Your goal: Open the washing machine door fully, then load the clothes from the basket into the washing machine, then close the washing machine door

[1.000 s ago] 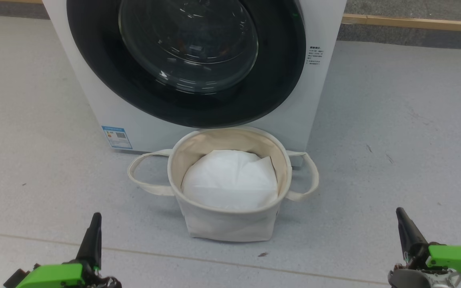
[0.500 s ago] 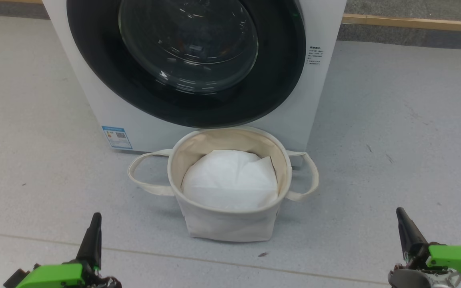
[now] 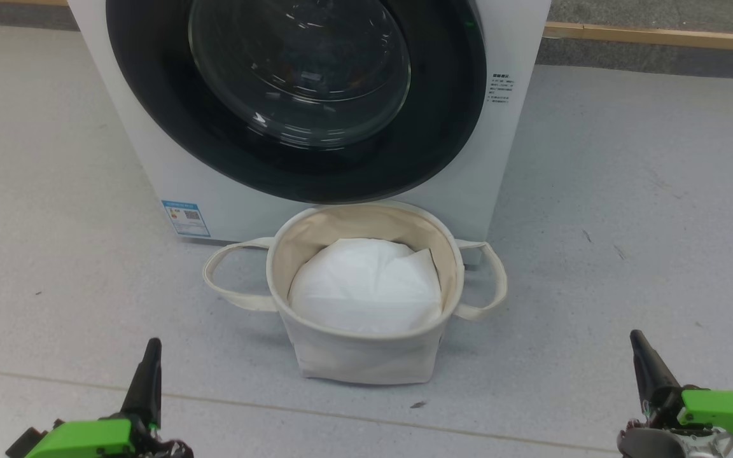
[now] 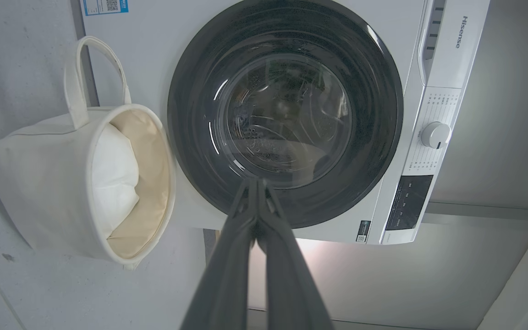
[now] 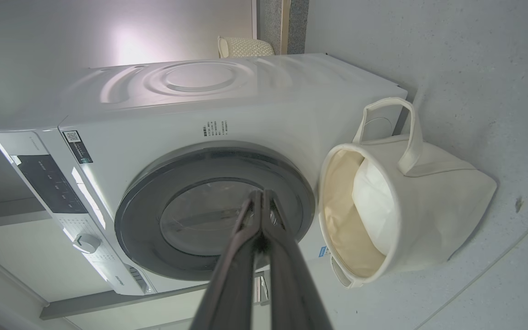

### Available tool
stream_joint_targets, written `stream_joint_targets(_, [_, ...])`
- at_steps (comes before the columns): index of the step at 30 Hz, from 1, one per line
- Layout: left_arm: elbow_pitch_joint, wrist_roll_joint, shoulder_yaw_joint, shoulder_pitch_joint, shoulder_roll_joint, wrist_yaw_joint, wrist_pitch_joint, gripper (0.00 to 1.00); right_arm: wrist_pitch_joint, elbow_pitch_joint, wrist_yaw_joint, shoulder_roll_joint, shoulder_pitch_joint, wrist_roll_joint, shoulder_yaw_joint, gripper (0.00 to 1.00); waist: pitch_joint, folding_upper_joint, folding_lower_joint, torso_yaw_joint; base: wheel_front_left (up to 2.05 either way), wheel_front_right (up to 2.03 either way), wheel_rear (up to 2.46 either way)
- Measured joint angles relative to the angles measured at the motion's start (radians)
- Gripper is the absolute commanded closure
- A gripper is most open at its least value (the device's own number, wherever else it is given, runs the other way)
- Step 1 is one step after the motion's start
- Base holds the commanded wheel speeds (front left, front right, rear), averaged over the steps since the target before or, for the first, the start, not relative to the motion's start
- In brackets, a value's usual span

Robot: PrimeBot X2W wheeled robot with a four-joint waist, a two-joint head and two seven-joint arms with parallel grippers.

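The white washing machine [image 3: 519, 38] fills the top of the head view, and its washing machine door [image 3: 144, 76], a black rim around a glass bowl, lies flush against the front. Right before it on the floor stands the cream basket [image 3: 366, 362], holding the white clothes. The clothes are in view. My left gripper [image 3: 150, 346] sits low at the left and my right gripper [image 3: 635, 337] low at the right, both well short of the basket. In each wrist view the fingers meet at the tip, left gripper [image 4: 254, 181] and right gripper [image 5: 260, 192], shut on nothing.
Grey floor [image 3: 627, 210] spreads on both sides of the machine, with a seam line near me. A wooden strip [image 3: 659, 35] runs along the back wall. The machine's dial [image 4: 435, 135] and dark control panel [image 4: 406, 201] sit beside the door. A blue label [image 3: 186, 218] marks the lower front.
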Motion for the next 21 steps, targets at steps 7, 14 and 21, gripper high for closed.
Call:
stream_joint_targets(7, [0.0,0.0,0.0,0.0,0.0,0.0,0.0,1.0,0.0,0.0,0.0,0.0,0.0,0.0,0.0,1.0,0.0,0.0,0.0,0.0,0.0,0.0,0.0])
stream_joint_targets(14, [0.0,0.0,0.0,0.0,0.0,0.0,0.0,1.0,0.0,0.0,0.0,0.0,0.0,0.0,0.0,1.0,0.0,0.0,0.0,0.0,0.0,0.0,0.0])
stream_joint_targets(21, [0.0,0.0,0.0,0.0,0.0,0.0,0.0,1.0,0.0,0.0,0.0,0.0,0.0,0.0,0.0,1.0,0.0,0.0,0.0,0.0,0.0,0.0,0.0])
